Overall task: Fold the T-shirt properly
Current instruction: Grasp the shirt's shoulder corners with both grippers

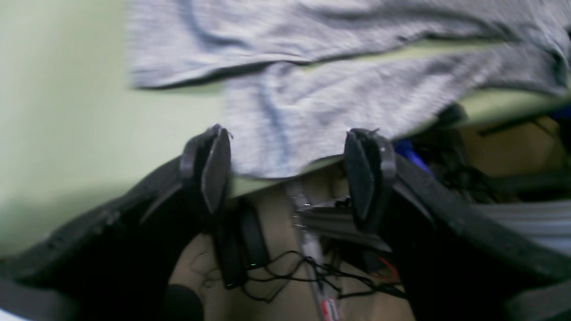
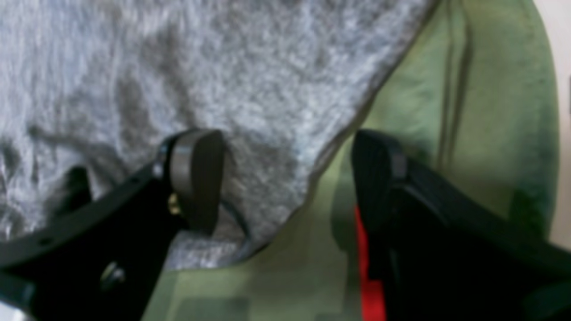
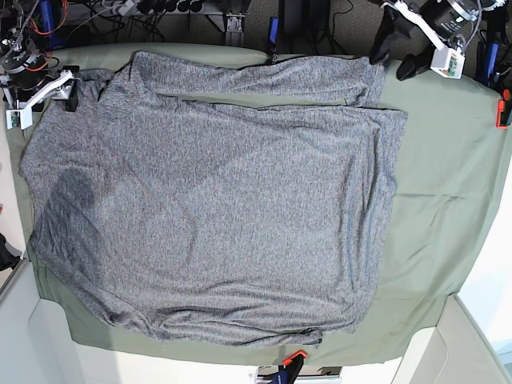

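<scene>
The heather-grey T-shirt (image 3: 216,208) lies spread flat on the olive-green table cloth (image 3: 448,184), with one long sleeve (image 3: 264,80) laid across its top edge. My left gripper (image 3: 394,54) is open at the far right corner, and its fingers (image 1: 216,169) straddle the sleeve end (image 1: 303,116) at the table edge without closing on it. My right gripper (image 3: 70,86) is open at the far left. In the right wrist view (image 2: 287,178) one finger (image 2: 198,178) is over the shirt's edge (image 2: 223,89) and the other is over bare cloth.
A red clamp (image 3: 502,108) sits on the right table edge and an orange one (image 3: 292,358) on the near edge. Cables and gear (image 1: 285,272) lie below the far table edge. Bare green cloth extends right of the shirt.
</scene>
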